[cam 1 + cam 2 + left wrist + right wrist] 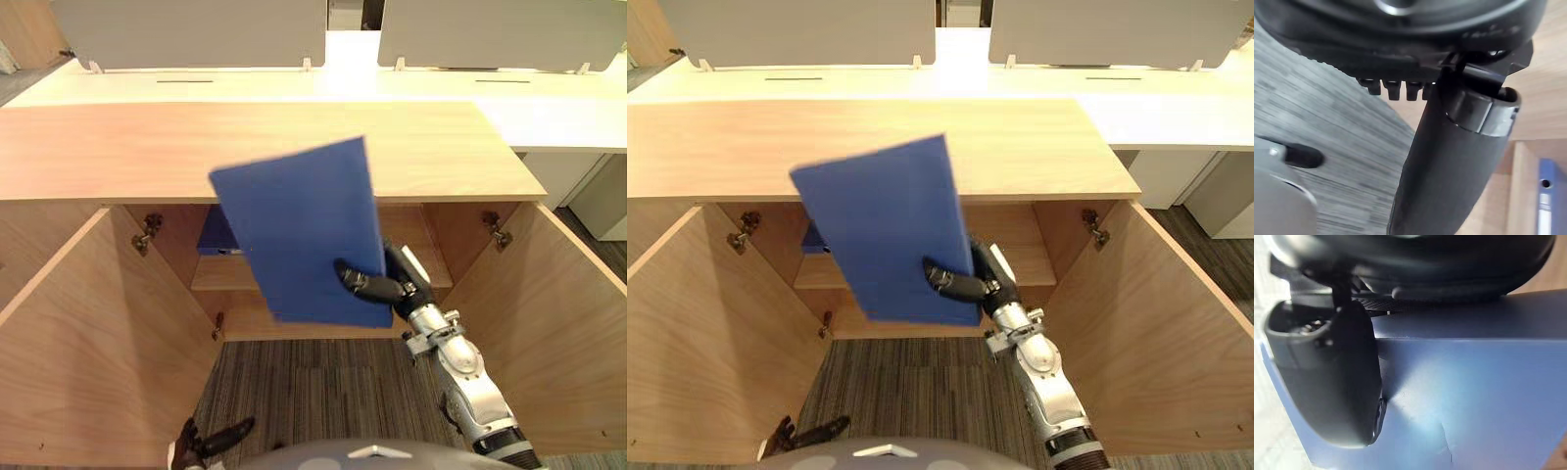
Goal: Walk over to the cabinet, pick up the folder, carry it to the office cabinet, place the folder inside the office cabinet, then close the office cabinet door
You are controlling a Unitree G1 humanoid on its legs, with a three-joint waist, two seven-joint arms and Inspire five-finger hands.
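Right hand [387, 286] grips the blue folder [304, 235] by its lower right corner, with the thumb [1337, 382] pressed flat on the near face and the fingers curled behind. The folder is held up in the air and tilted, in front of the open mouth of the wooden office cabinet [147, 147]. From the head views its upper part overlaps the cabinet's top edge, and it is not yet inside. Both doors stand wide open, the left door [88, 343] and the right door [558, 333] swung out toward the robot. On the inner shelf [225, 276] behind the folder sits another blue binder [214, 235], partly hidden. Left hand [211, 438] hangs low by the left door above the striped carpet [313, 392], fingers relaxed and holding nothing. Beyond the cabinet runs a white desk [549, 108] with grey divider panels [186, 29].
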